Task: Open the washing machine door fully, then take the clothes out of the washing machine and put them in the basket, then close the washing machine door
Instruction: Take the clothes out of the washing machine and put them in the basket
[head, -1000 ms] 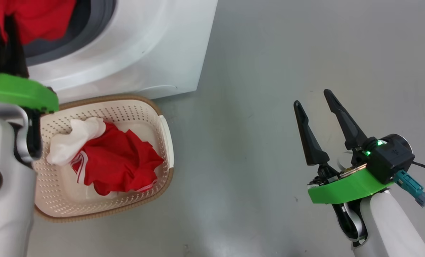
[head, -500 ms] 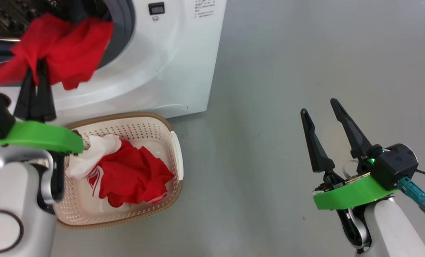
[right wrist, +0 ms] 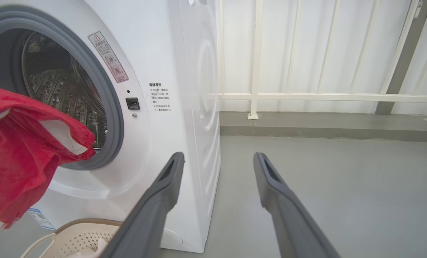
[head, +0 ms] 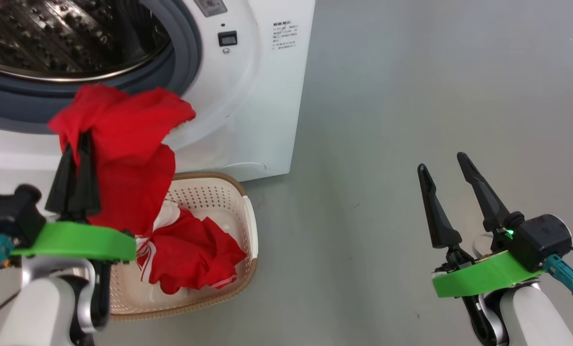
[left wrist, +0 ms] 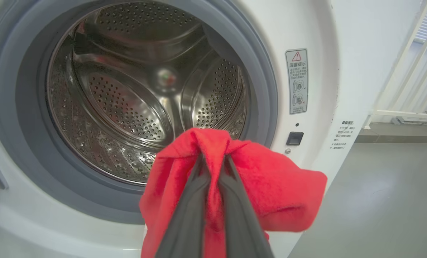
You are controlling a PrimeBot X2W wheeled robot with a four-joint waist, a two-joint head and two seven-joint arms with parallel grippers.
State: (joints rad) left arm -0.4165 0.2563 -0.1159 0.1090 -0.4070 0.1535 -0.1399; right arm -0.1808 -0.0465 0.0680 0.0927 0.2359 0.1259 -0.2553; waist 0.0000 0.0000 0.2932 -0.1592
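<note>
Head view: left claw (head: 77, 161) pinches a red garment (head: 123, 125) over the left end of the basket (head: 249, 226); dropped here, it could slide onto the floor (head: 363, 144). Right claw (head: 441, 162) gapes empty.

The right gripper (right wrist: 217, 157) holds its two dark fingers wide apart, with nothing between them. Just left of the jaws stands the white washing machine (right wrist: 185, 89). Further left hangs a red cloth (right wrist: 20, 157). The basket (right wrist: 81, 234) peeks in low on the left. Past the jaws are grey floor (right wrist: 342, 186) and a white fence (right wrist: 306, 96).
</note>
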